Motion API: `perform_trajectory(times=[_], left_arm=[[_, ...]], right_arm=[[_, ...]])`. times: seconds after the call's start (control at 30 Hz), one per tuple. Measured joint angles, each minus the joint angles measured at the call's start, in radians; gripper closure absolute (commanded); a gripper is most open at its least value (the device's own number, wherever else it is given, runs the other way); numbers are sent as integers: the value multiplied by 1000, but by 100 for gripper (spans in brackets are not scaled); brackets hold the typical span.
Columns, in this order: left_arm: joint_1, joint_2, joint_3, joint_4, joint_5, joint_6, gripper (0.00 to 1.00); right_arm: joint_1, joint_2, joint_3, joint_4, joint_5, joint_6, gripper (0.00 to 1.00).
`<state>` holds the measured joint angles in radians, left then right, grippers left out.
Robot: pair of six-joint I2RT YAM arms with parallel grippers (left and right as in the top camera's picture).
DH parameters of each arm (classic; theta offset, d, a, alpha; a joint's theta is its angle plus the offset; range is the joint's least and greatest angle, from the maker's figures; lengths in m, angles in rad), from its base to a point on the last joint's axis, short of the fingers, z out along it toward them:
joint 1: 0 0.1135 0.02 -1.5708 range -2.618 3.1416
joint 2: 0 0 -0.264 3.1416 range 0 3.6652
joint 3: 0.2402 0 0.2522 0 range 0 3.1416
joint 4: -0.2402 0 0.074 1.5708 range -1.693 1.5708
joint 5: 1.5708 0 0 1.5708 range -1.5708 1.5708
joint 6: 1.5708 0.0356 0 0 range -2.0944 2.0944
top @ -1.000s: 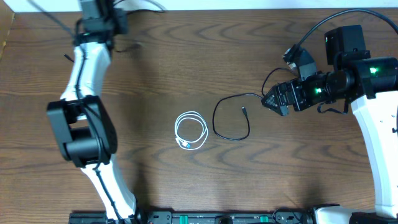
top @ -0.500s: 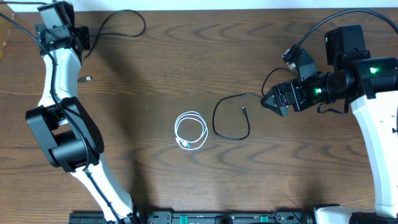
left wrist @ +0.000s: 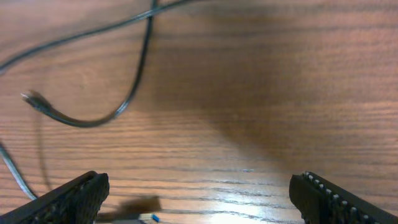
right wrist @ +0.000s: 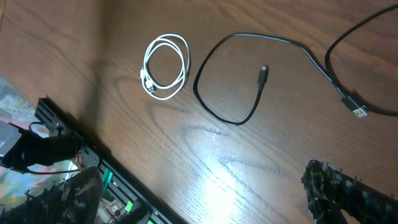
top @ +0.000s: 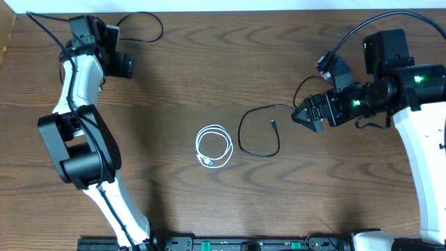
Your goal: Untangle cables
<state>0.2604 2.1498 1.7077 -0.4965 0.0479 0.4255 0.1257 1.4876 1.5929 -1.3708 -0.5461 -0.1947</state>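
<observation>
The left gripper (left wrist: 199, 186) has been swung aside, spread wide and empty, a black cable (left wrist: 134, 93) left ahead of its fingers (left wrist: 74, 199); the right gripper (right wrist: 202, 180) likewise. Untangling appears still under way.

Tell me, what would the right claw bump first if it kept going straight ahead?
Probably the black cable looped just ahead of the right claw, though the claw's height is hard to judge.
</observation>
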Motion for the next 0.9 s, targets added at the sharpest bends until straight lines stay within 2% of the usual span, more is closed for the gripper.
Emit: perform_trajectory(times=[0.3, 0.37, 0.4, 0.47, 0.57, 0.63, 0.73, 0.77, 0.83, 0.9], left_arm=[[93, 4, -79, 12, 3, -70, 2], [111, 4, -102, 29, 4, -87, 29], [119, 4, -114, 37, 6, -104, 38], [134, 4, -137, 58, 6, -152, 41], [160, 4, -165, 102, 14, -254, 52], [173, 4, -174, 111, 26, -310, 61], [186, 5, -184, 112, 34, -372, 80], [187, 5, -186, 112, 36, -384, 81], [187, 5, -193, 114, 37, -415, 92], [184, 5, -198, 118, 40, -439, 92]], right_arm=[[2, 0, 0, -9, 0, 0, 1], [2, 0, 0, -8, 0, 0, 1], [2, 0, 0, -8, 0, 0, 1], [2, 0, 0, -8, 0, 0, 1], [2, 0, 0, -8, 0, 0, 1], [2, 0, 0, -8, 0, 0, 1], [2, 0, 0, -8, 0, 0, 1], [2, 0, 0, -8, 0, 0, 1], [2, 0, 0, -5, 0, 0, 1], [2, 0, 0, -5, 0, 0, 1]])
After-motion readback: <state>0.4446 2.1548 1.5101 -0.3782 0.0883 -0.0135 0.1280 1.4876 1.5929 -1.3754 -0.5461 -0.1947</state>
